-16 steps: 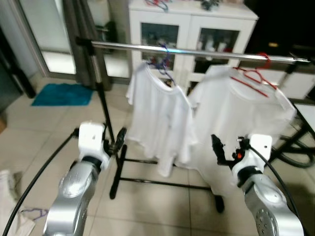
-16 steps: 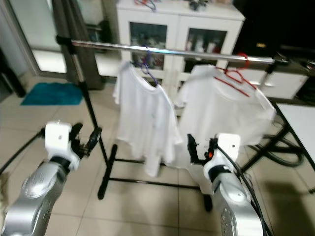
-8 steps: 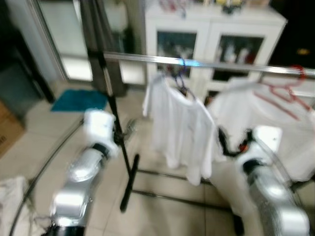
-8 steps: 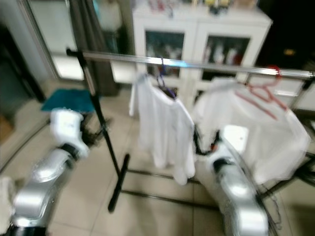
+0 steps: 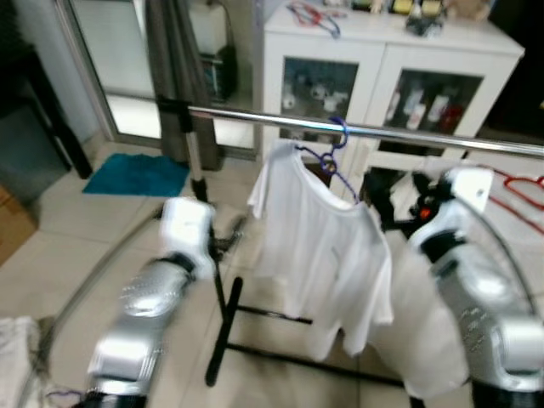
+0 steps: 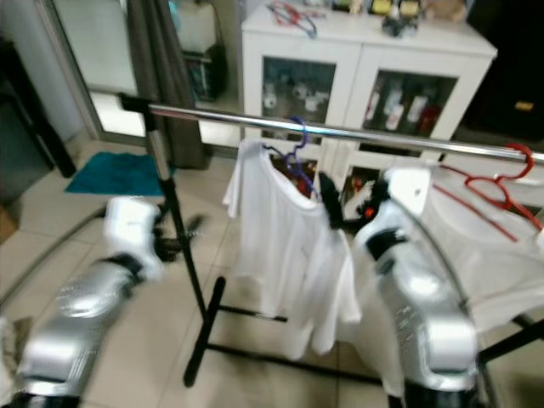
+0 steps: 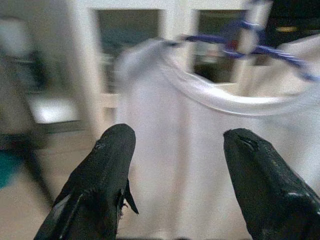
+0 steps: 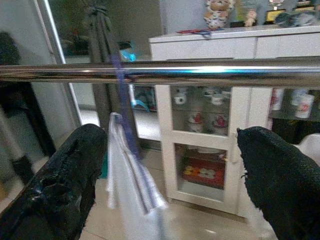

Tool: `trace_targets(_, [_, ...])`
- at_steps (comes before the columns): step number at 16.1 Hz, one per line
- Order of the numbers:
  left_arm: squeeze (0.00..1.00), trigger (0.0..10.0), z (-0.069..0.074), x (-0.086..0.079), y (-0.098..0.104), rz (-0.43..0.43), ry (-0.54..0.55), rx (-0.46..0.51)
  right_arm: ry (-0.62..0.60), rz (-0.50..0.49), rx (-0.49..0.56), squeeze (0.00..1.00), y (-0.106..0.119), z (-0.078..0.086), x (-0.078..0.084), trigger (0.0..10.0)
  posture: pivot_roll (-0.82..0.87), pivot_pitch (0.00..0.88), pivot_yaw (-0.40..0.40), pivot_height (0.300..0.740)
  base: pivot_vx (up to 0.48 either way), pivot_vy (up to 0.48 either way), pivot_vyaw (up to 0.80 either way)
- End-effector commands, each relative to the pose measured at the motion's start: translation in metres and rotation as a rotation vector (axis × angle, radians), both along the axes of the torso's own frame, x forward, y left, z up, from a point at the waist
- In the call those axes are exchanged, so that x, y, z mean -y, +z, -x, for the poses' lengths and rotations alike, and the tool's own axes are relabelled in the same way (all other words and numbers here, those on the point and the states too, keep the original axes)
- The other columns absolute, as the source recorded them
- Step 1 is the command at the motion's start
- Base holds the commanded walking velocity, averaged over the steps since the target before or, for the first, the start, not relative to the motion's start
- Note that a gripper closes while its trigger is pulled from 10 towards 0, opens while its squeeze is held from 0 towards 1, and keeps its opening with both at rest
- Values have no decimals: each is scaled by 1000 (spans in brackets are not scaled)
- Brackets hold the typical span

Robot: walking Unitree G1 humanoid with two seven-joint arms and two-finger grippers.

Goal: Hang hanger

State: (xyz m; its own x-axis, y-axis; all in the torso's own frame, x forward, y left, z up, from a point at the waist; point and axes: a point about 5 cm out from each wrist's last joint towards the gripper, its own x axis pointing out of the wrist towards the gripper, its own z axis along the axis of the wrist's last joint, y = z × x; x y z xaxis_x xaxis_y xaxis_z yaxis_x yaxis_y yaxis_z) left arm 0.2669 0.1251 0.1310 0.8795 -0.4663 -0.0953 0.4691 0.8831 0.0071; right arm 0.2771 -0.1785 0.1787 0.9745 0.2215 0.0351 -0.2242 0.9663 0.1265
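Note:
A blue hanger (image 5: 334, 158) carrying a white shirt (image 5: 327, 246) hangs from the chrome rail (image 5: 399, 133). A red hanger (image 6: 500, 182) with a second white shirt (image 6: 497, 255) hangs further right. My right gripper (image 6: 327, 201) is raised beside the blue hanger's right shoulder, just below the rail; in the right wrist view its fingers (image 8: 65, 175) stand open and empty, facing the rail (image 8: 200, 72) and the hanger's hook (image 8: 120, 75). My left gripper (image 5: 231, 235) is low by the rack's post, open, and points at the shirt (image 7: 175, 125).
The rack's black post (image 5: 211, 255) and floor bar stand between my arms. Behind is a white glass-door cabinet (image 5: 382, 59) with loose hangers (image 5: 314, 15) on top. A teal mat (image 5: 136, 174) lies on the tiled floor and a white cloth (image 5: 13, 357) sits at the bottom left.
The camera has swung and moved closer to the rack's left end. My right gripper has risen from low in front of the right shirt to just under the rail by the blue hanger.

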Motion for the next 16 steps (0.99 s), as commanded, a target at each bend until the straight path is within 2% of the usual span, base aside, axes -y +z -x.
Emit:
trace_targets(1, [114, 10000, 2, -4, -1, -7, -44, -23, 105, -37, -15, 1000, 2, -9, -13, 10000, 72, 0, -36, 740, 0, 0, 0])
trace_targets(2, [114, 10000, 2, -4, -1, -7, -44, -23, 105, -37, -15, 1000, 2, -9, -13, 10000, 72, 0, -36, 740, 0, 0, 0])
trace_targets(3, [1000, 10000, 5, -2, -1, -20, -127, -42, 189, -23, -43, 1000, 3, -23, -23, 10000, 70, 0, -31, 740, 0, 0, 0])
trace_targets(4, [1000, 10000, 5, 0, 2, -31, -178, -50, 237, 4, -96, 1000, 4, -39, -30, 10000, 62, 0, -24, 740, 0, 0, 0])
trace_targets(8, [1000, 10000, 1, -1, 12, -35, -234, -41, 161, 109, -250, 1000, -10, -84, -32, 10000, 70, 26, -37, 740, 0, 0, 0])
trace_targets(11, [1000, 10000, 7, -8, 11, -78, -267, -66, 69, 156, -298, 1000, -10, -103, -22, 10000, 88, 42, -54, 740, 0, 0, 0])
trace_targets(13, [1000, 10000, 14, -9, 11, -71, -311, -84, 60, 163, -294, 1000, -3, -105, -14, 10000, 96, 45, -60, 740, 0, 0, 0])
trace_targets(14, [827, 10000, 15, -9, 11, -71, -318, -85, 78, 169, -294, 1000, -2, -105, -11, 10000, 97, 44, -59, 740, 0, 0, 0])
trace_targets(16, [592, 10000, 16, -8, 13, -69, -345, -83, 119, 189, -284, 1000, 0, -104, -7, 10000, 92, 36, -40, 740, 0, 0, 0])
